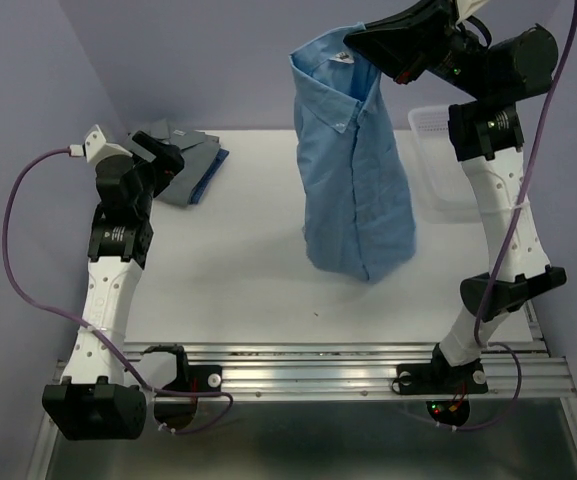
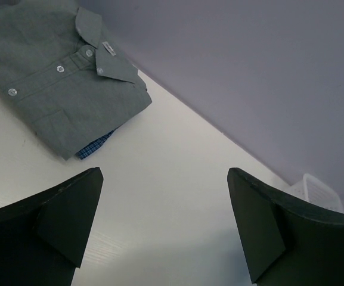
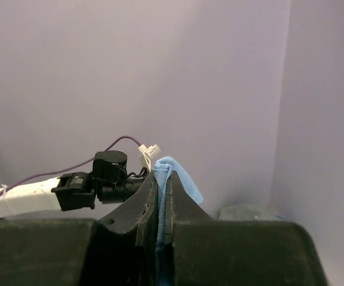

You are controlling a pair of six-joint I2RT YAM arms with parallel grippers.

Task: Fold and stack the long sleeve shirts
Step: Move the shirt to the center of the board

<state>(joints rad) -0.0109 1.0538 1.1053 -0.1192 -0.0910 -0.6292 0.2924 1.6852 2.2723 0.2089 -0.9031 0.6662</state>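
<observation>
A light sky-blue long sleeve shirt [image 1: 356, 170] hangs in the air over the middle of the table, its hem just above the surface. My right gripper [image 1: 360, 40] is shut on its top edge near the collar. In the right wrist view a fold of blue cloth [image 3: 180, 179] sticks out between the pressed fingers of that gripper [image 3: 161, 179]. A folded grey-green shirt [image 2: 58, 77] lies at the back left on a darker blue one [image 2: 94, 146]. My left gripper [image 2: 163, 220] stands open high above the table, well short of that stack [image 1: 190, 155], holding nothing.
A white mesh basket [image 1: 438, 160] stands at the back right, behind the right arm, and its corner also shows in the left wrist view [image 2: 315, 190]. Purple walls close the table's back and sides. The arms' base rail runs along the near edge.
</observation>
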